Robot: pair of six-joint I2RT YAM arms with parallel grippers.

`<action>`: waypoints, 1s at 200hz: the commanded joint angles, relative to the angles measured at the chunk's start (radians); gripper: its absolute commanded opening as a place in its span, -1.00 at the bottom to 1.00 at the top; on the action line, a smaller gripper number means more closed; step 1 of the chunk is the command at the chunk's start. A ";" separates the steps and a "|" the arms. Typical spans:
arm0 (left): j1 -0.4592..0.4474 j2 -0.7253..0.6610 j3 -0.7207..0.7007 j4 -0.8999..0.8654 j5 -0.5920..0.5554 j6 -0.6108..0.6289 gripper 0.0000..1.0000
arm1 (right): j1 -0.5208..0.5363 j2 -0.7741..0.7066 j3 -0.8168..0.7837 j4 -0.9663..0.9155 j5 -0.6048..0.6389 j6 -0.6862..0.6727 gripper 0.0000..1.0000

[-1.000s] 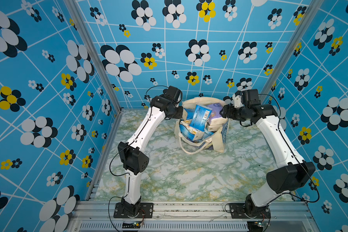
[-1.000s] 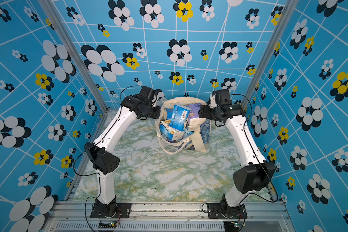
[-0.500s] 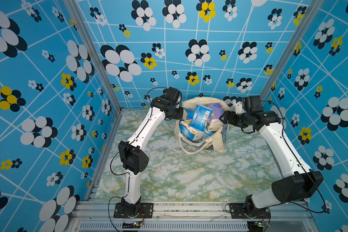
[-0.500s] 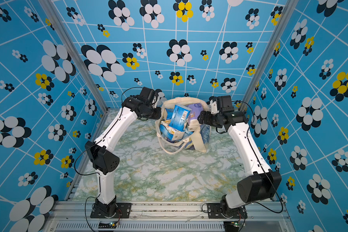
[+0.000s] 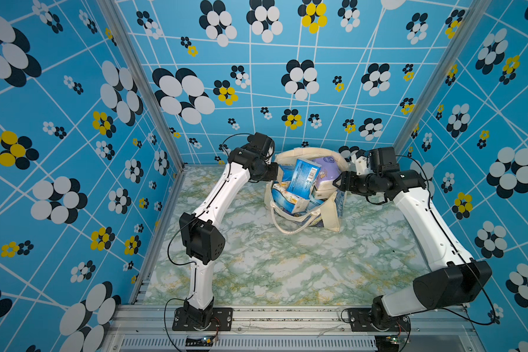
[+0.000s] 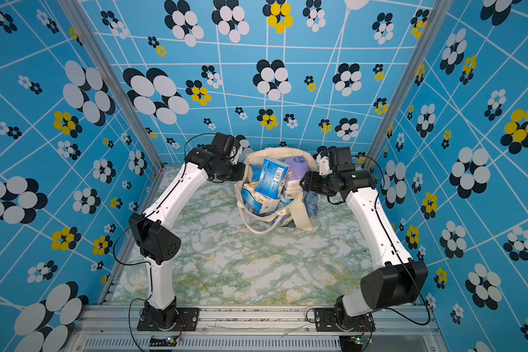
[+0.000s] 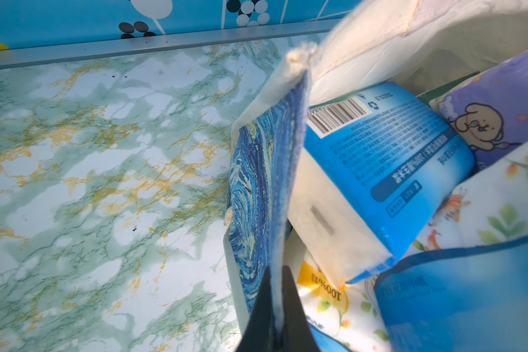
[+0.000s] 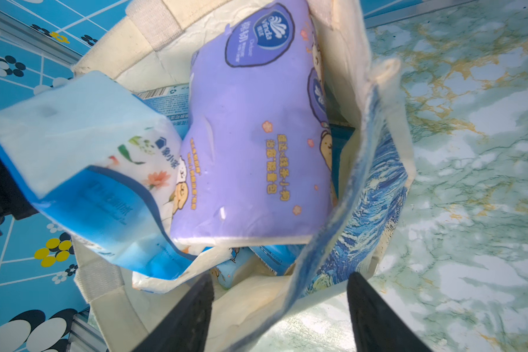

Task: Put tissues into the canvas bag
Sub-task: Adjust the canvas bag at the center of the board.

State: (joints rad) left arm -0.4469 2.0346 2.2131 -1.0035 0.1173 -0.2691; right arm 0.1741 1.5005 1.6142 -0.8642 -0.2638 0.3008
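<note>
Clamping only now, my left gripper pinches the canvas bag rim. Right wrist view alone shows my right gripper spread.

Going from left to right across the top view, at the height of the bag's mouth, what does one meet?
left gripper, pinching the rim of the canvas bag → blue barcode pack → lilac pack → right gripper

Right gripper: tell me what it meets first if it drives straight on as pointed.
Most likely the canvas bag: the rim of its printed side wall stands between the right gripper's open jaws. Past that lies the lilac tissue pack, though depth is unclear.
</note>
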 commanded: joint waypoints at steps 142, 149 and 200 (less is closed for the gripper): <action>0.096 -0.007 0.019 0.008 0.163 -0.015 -1.00 | 0.030 0.038 0.132 -0.192 0.135 -0.058 -0.72; 0.101 0.000 0.037 0.001 0.174 -0.014 -1.00 | 0.030 0.041 0.150 -0.208 0.146 -0.069 -0.88; 0.110 -0.022 0.357 -0.189 0.079 0.033 -1.00 | 0.028 0.093 0.445 -0.360 0.319 -0.149 -1.00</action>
State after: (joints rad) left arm -0.3603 2.0670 2.3604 -1.1023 0.2710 -0.2714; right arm 0.2062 1.6054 1.8889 -1.1561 -0.0917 0.2184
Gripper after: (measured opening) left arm 0.054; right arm 0.050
